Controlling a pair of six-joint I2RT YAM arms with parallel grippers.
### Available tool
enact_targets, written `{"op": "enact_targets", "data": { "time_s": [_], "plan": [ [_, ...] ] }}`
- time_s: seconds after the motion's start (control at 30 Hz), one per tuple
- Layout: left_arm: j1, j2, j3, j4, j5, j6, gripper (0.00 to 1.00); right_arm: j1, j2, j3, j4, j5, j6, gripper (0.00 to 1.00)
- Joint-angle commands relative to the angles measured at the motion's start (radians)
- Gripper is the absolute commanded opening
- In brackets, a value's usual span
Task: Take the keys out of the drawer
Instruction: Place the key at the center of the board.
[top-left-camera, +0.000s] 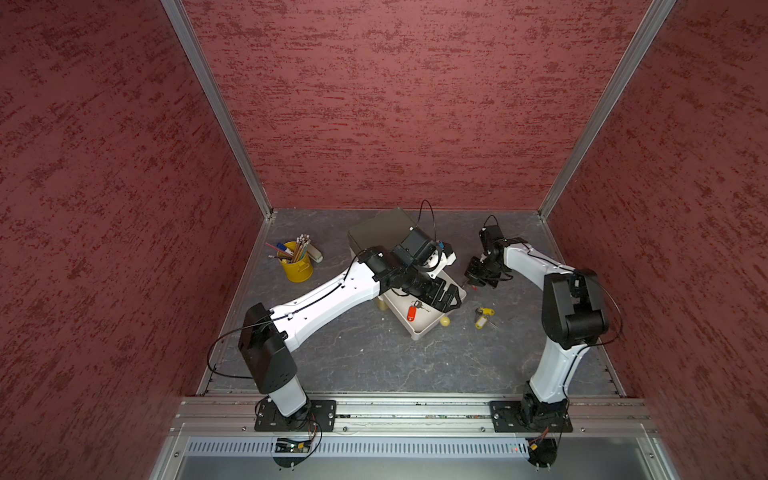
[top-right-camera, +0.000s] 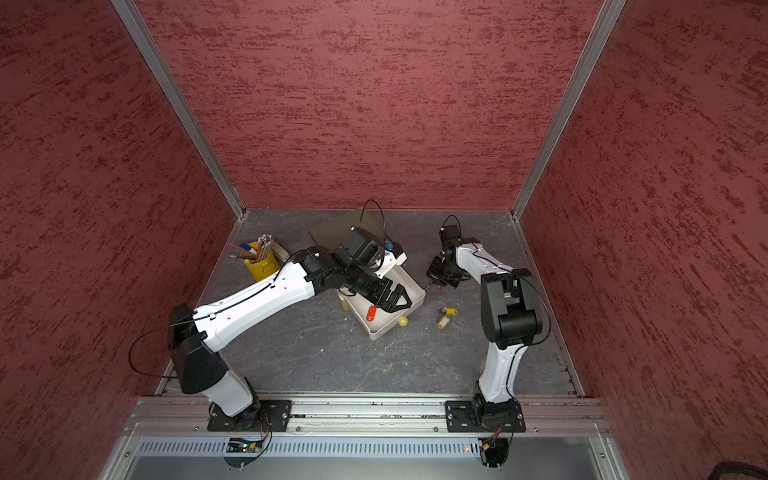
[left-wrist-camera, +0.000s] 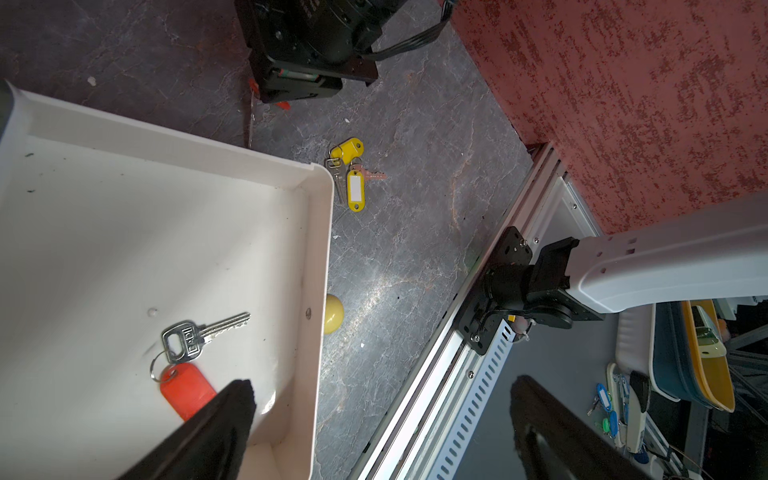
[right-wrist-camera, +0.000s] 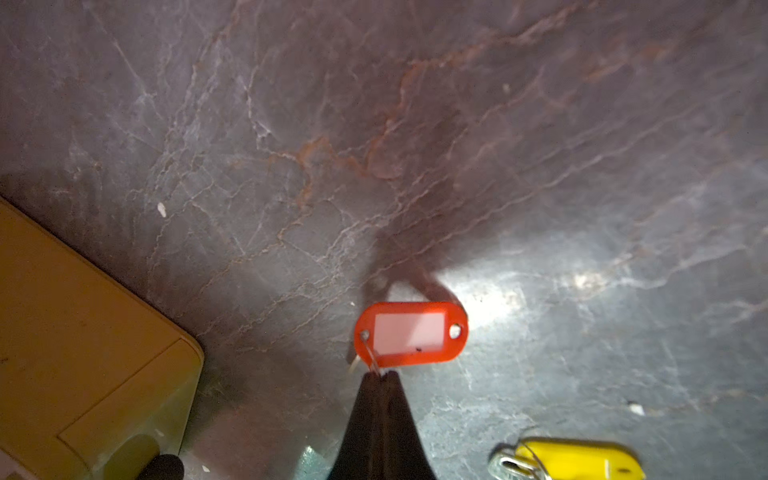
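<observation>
The white drawer (top-left-camera: 430, 329) stands pulled out of its cabinet; in it lies one of the keys, a red-tagged key (top-left-camera: 411, 312) (left-wrist-camera: 187, 388). My left gripper (top-left-camera: 451, 297) (left-wrist-camera: 382, 401) hovers open over the drawer's right side, its fingers high above it and well clear of that red tag. Two yellow-tagged keys (top-left-camera: 484, 318) (left-wrist-camera: 353, 178) lie on the table right of the drawer. My right gripper (top-left-camera: 471, 284) (right-wrist-camera: 384, 374) is shut on the ring of a second red-tagged key (right-wrist-camera: 411, 334), which hangs above the table right of the drawer, behind the yellow tags (right-wrist-camera: 577, 459).
The olive cabinet (top-left-camera: 382, 228) (right-wrist-camera: 83, 353) stands behind the drawer. A round yellow knob (top-left-camera: 445, 321) (left-wrist-camera: 333, 313) sticks out from the drawer's front. A yellow cup of pencils (top-left-camera: 297, 262) stands at the back left. Red walls close in three sides.
</observation>
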Motion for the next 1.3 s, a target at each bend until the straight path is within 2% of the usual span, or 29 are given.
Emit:
{"op": "enact_targets", "data": {
  "time_s": [0.0, 0.3, 0.5, 0.63, 0.77, 1.27],
  "plan": [
    [-0.005, -0.034, -0.017, 0.005, -0.011, 0.011, 1.0, -0.011, 0.023, 0.033, 0.025, -0.007, 0.0, 0.0],
    [-0.003, -0.03, -0.016, 0.002, -0.012, 0.016, 1.0, -0.019, 0.071, 0.059, 0.027, -0.006, -0.006, 0.02],
    [-0.004, -0.025, -0.011, -0.003, -0.014, 0.022, 1.0, -0.032, 0.084, 0.059, 0.028, -0.006, -0.008, 0.09],
    [-0.001, -0.021, -0.006, -0.003, -0.013, 0.028, 1.0, -0.037, 0.082, 0.061, 0.026, -0.009, -0.01, 0.18],
    [-0.001, -0.014, -0.001, -0.001, -0.01, 0.03, 1.0, -0.04, 0.078, 0.063, 0.018, -0.005, -0.014, 0.2],
    [0.008, -0.035, -0.011, 0.024, -0.012, 0.03, 1.0, -0.043, -0.044, 0.063, -0.023, -0.015, -0.009, 0.26]
  ]
}}
